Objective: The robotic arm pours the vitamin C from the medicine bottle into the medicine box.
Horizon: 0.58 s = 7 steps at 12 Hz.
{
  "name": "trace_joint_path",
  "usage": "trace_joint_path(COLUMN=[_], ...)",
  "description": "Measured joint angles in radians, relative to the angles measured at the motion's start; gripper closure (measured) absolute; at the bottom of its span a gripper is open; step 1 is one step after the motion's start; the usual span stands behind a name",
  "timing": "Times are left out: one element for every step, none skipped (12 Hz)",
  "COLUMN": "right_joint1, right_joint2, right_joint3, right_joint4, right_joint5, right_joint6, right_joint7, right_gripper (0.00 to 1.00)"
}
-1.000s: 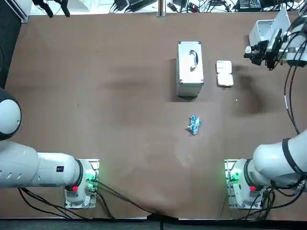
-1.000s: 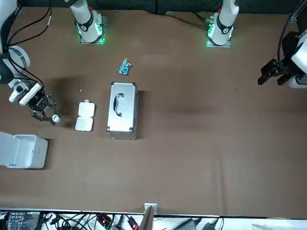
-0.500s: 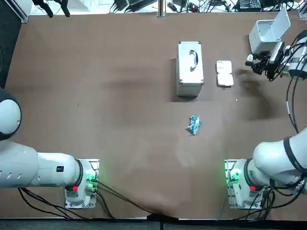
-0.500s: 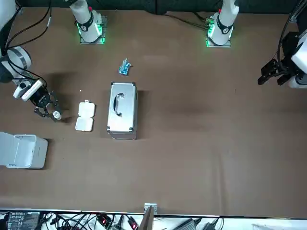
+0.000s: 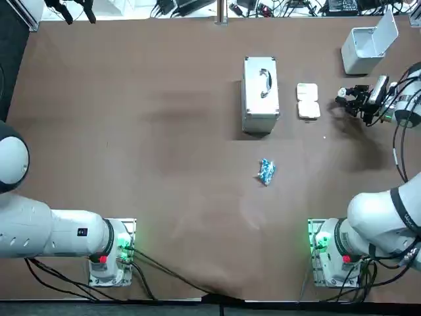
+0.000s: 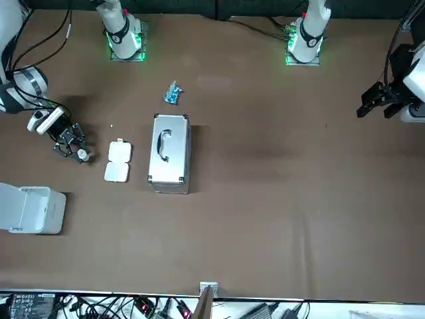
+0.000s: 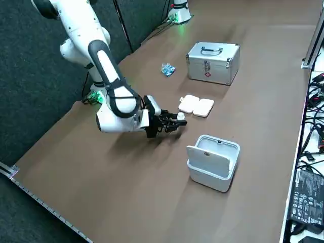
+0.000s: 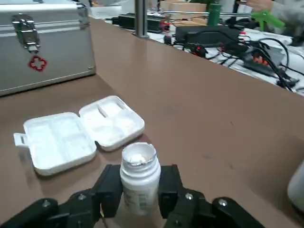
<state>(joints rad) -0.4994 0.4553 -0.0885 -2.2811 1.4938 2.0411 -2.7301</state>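
While right fingers [image 8: 111, 187] clamp it, the bottle [image 8: 138, 183] — white, upright — is near the pillbox [image 8: 78, 135].

1. Even, bright overhead light falls on the brown counter [image 5: 164, 197]; shadows are soft-edged.
2. In the top view the tool [image 5: 347, 100], at the right edge and clamped on the bottle [image 5: 341, 99], casts a diffuse dark patch just below itself.
3. The case [image 5: 260, 92] shines pale on top, with a thin shadow along its left and lower sides.
4. Green lamps [image 5: 123, 250] glow low in the frame, left and right.
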Motion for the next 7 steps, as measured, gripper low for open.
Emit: trace_joint_path(right_joint1=[-0.007,-0.011,-0.012,-0.012,-0.012,-0.012,-0.012], right_joint2=[0.015,0.033,0.051,0.068,0.081,0.090,0.094], right_joint3=[0.000,0.000,0.000,0.000,0.001,0.001,0.001], right_joint4=[0.000,0.000,0.001,0.002,0.006,0.011,0.016], right_joint5=[0.019,0.042,0.067,0.086,0.096,0.100,0.102], right_joint6=[-0.005,-0.016,-0.027,-0.033,-0.037,-0.039,-0.039], right_joint7=[-0.007,-0.015,-0.020,-0.022,-0.024,-0.024,-0.024], right_gripper=[0.57,0.57,0.57,0.57,0.57,0.57,0.57])
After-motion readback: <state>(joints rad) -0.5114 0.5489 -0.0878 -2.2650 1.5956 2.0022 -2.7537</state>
